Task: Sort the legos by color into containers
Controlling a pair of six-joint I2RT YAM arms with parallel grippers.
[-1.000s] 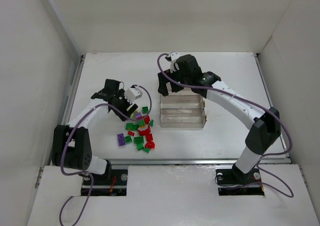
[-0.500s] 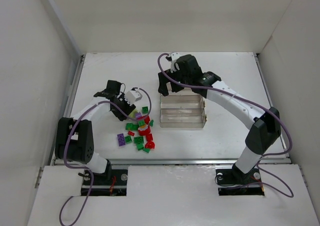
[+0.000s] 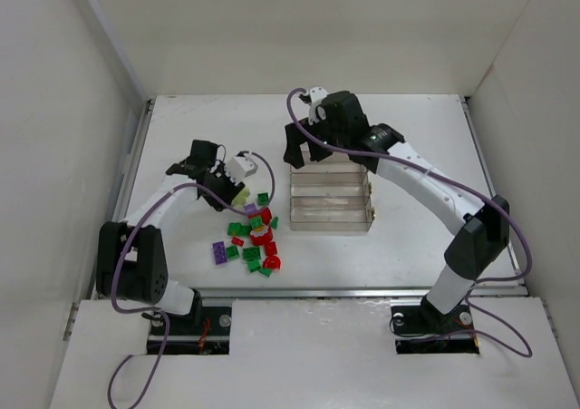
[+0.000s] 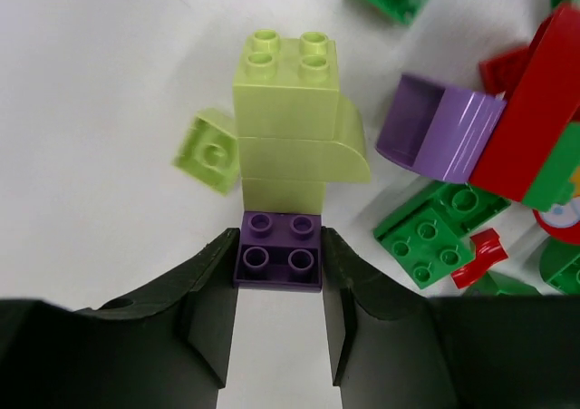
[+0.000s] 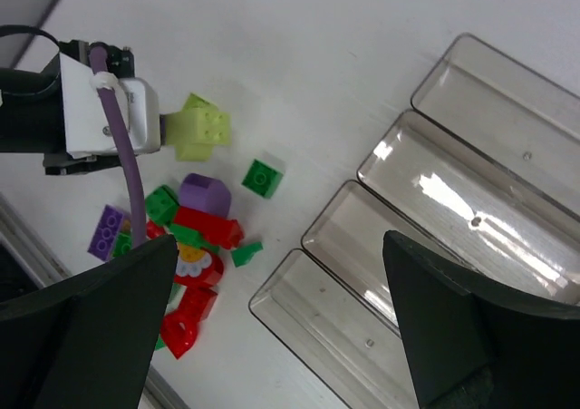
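My left fingers (image 4: 210, 332) were clamped on both sides of a purple brick (image 4: 277, 250) above the tabletop (image 4: 100, 73). Its far edge touched a lime-green stack (image 4: 290, 110), and the other legos (image 3: 256, 241) lay scattered just beside them. My right fingers (image 5: 86, 323) stood wide apart, holding nothing, above the tabletop near the clear four-compartment tray (image 5: 489, 146).

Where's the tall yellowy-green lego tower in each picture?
Top external: the tower sits left of centre, at the top edge of the brick pile.
Left wrist: the tower is in the middle, straight ahead of the fingers.
Right wrist: the tower is upper left.
Shared landmark: the curved purple brick right beside it.
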